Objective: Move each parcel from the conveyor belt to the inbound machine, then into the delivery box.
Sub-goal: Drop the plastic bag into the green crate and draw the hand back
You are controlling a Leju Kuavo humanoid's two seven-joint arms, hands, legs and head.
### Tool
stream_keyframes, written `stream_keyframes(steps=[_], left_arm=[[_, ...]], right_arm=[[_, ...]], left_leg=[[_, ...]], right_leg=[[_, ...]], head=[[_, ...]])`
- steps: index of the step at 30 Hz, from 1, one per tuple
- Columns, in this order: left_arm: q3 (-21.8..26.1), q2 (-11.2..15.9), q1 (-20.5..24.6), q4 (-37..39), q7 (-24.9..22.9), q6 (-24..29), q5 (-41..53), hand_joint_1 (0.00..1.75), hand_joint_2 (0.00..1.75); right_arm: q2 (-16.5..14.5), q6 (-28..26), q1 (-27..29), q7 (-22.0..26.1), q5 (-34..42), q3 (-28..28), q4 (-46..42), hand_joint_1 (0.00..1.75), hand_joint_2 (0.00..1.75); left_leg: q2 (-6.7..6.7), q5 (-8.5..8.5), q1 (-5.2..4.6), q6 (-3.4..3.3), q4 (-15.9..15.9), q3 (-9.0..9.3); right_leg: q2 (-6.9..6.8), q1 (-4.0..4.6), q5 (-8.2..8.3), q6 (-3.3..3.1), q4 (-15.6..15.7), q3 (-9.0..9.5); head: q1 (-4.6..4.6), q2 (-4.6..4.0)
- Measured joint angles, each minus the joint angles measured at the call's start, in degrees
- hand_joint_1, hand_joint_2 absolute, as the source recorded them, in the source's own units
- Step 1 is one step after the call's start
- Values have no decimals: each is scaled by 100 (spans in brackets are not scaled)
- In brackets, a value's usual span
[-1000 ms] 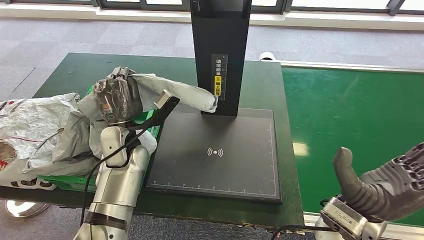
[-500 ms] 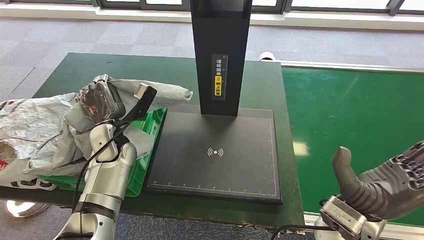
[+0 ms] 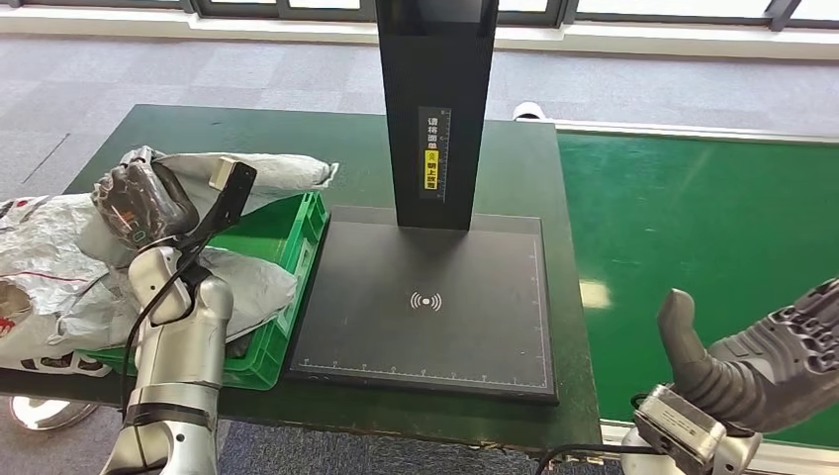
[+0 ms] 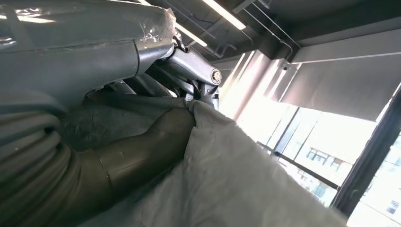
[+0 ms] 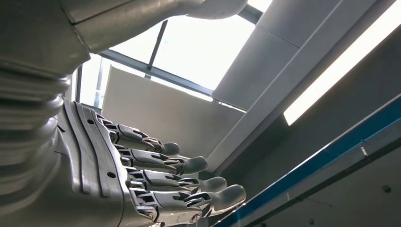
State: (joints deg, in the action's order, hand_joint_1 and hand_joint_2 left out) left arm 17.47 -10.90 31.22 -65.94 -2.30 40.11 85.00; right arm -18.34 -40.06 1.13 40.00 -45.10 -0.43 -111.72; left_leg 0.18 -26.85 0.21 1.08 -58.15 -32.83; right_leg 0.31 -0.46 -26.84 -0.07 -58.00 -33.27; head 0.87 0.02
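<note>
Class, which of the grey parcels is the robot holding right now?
The long grey parcel gripped by the left hand above the green crate; the others lie loose.

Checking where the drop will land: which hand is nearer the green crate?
Left. The left hand holds the grey parcel above the green crate; the right hand hangs open far across, beyond the scanner plate, over the conveyor belt.

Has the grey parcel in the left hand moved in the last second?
Yes. The parcel, held by the left hand, moved left, away from the black post, over the green box.
</note>
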Motion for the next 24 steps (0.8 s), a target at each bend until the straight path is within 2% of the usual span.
stream_keyframes(steps=[4,13,16,20,21,24], left_arm=[[372,-55,0,-123,255,0,-19,175,175],[1397,-271,1,-466,1313,0,-87,175,175],[1635,-353,2,-569,1474,0,-93,174,175],[1805,-416,3,-645,1523,0,-93,0,175],[1834,-427,4,-654,1532,0,-93,0,175],[1868,-444,4,-661,1478,0,-84,0,44]], right_arm=[[0,0,5,0,-2,-18,5,0,175],[0,0,3,-1,-49,-57,115,0,175],[0,0,0,-1,-50,-58,141,0,175],[0,0,-1,-3,-54,-58,163,0,175],[0,0,-2,-12,-62,-58,166,0,175],[0,0,-2,-30,-88,-58,176,0,175]], left_leg=[[1,0,0,0,0,0],[0,0,0,0,0,-1],[0,0,0,0,0,-1],[0,0,0,0,0,0],[0,0,0,0,0,0],[0,0,0,0,0,0]], right_leg=[[0,-2,0,0,0,0],[0,-1,0,0,0,0],[-1,-1,0,0,0,0],[-1,-1,0,0,0,0],[-1,-1,0,0,0,0],[-1,-1,0,0,0,0]], head=[[0,0],[0,0],[0,0],[0,0],[0,0],[0,0]])
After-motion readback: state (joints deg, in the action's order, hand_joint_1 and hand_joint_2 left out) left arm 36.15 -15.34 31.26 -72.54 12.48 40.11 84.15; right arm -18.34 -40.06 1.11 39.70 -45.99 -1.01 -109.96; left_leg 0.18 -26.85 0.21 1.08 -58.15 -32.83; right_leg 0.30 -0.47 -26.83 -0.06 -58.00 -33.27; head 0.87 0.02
